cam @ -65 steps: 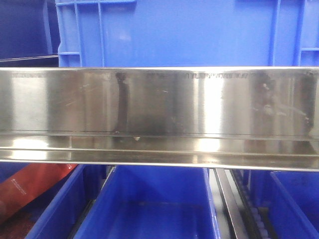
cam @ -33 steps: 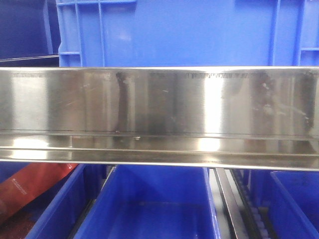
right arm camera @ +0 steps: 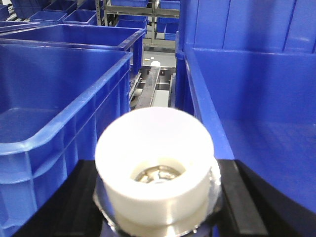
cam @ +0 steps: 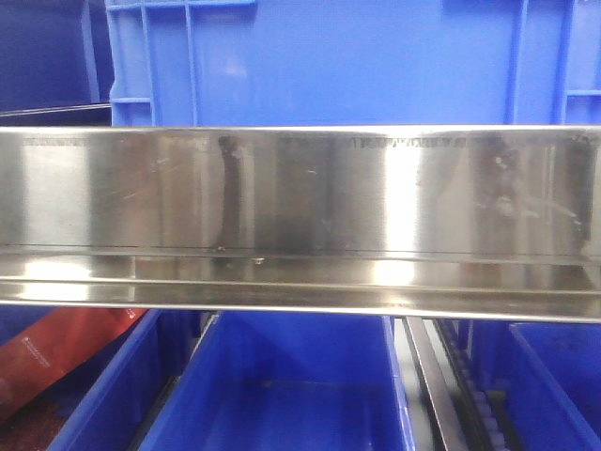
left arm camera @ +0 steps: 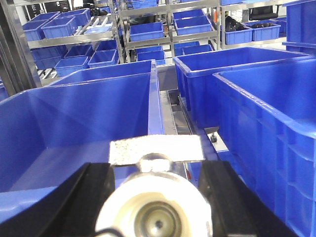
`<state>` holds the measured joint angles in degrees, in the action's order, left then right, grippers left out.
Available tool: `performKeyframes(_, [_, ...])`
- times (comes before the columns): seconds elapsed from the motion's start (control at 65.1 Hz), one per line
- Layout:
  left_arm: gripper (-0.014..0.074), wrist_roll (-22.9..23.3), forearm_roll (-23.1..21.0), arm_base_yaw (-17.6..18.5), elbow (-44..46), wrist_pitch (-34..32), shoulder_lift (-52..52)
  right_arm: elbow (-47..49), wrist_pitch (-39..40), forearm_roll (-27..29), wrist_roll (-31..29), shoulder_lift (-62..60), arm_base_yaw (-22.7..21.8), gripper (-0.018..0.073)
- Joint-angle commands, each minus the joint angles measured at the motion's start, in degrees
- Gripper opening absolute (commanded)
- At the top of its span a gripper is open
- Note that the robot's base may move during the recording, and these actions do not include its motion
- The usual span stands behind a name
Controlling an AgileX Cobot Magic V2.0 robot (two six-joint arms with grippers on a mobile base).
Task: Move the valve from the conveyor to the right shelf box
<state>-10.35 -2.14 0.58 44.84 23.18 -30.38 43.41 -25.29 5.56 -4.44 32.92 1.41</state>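
In the left wrist view a white round valve (left arm camera: 155, 210) with a flat grey metal tab on top fills the gap between the black fingers (left arm camera: 91, 197); my left gripper (left arm camera: 157, 169) is shut on it above the rim of a blue box (left arm camera: 89, 113). In the right wrist view a second valve (right arm camera: 154, 143), a white cylinder with metal parts inside, sits between the black fingers (right arm camera: 244, 197) of my right gripper (right arm camera: 157, 170), which is shut on it. A deep blue box (right arm camera: 256, 98) lies just to its right. The conveyor is out of view.
The front view is filled by a steel shelf beam (cam: 300, 216), with a blue crate (cam: 338, 61) above and blue boxes (cam: 291, 385) below. A red object (cam: 56, 348) shows at lower left. More blue boxes (left arm camera: 261, 113) and steel racks (left arm camera: 148, 15) crowd both wrist views.
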Motion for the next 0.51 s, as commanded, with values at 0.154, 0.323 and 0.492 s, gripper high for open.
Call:
performKeyframes(0.154, [-0.0111, 0.5, -0.4, 3.9, 4.3, -4.5, -2.8, 5.4, 2.4, 0.6, -0.1, 0.6, -0.1, -0.0154])
performKeyframes(0.323, [-0.0111, 0.5, -0.4, 12.0, 14.4, -3.5, -12.0, 15.3, 2.3, 0.6, -0.2, 6.4, 2.9, -0.0154])
performKeyframes(0.492, [-0.0111, 0.5, -0.4, 19.5, 30.7, 2.1, -26.5, 27.4, 2.2, 0.6, -0.2, 17.1, 10.5, -0.0154])
